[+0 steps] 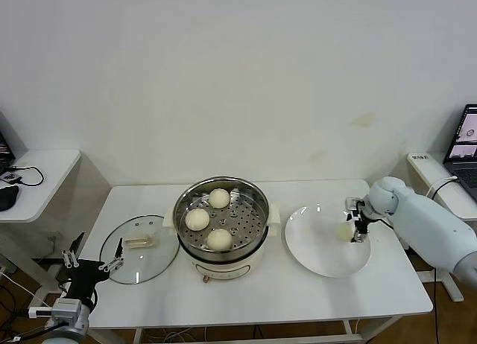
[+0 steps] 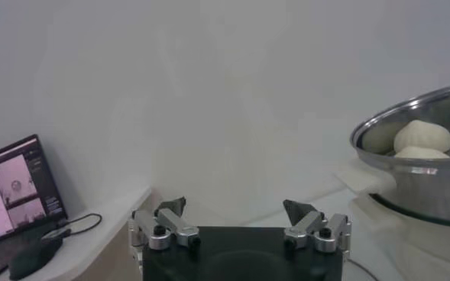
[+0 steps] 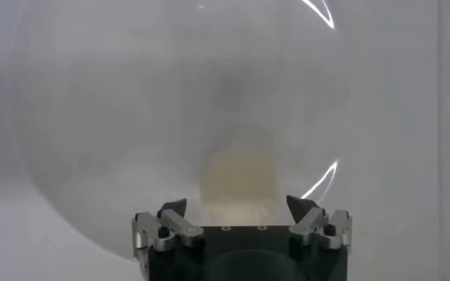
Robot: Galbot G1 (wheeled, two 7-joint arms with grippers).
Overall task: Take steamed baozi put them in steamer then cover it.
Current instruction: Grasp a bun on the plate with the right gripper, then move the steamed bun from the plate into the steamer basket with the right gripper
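The left gripper (image 1: 93,266) is held high at the near left corner of the white table (image 1: 298,292), its fingers spread wide apart and holding nothing. Just beyond it and a little toward the table's middle lies the glass cover (image 1: 139,249), flat on the tabletop with its cream bar handle up, its rim close to the steamer's base.

Farther to that gripper's right stands the steamer (image 1: 221,226), a shiny steel pot on a cream-white base, uncovered. Three baozi (image 1: 197,220) sit on its perforated tray, apart from one another. In the left wrist view the pot's steel rim (image 2: 408,126) rises off to one side beyond the fingertips, with two buns showing over it.

Right of the steamer lies the white plate (image 1: 320,258), near it but not touching. The right gripper (image 1: 356,226) is lowered over the plate's far right part, jaws parted on either side of the fourth baozi (image 1: 343,231), which rests on the plate directly in front of the fingers. The right wrist view shows the bun (image 3: 236,183) between the two fingertips, blurred; whether the pads touch it I cannot tell.
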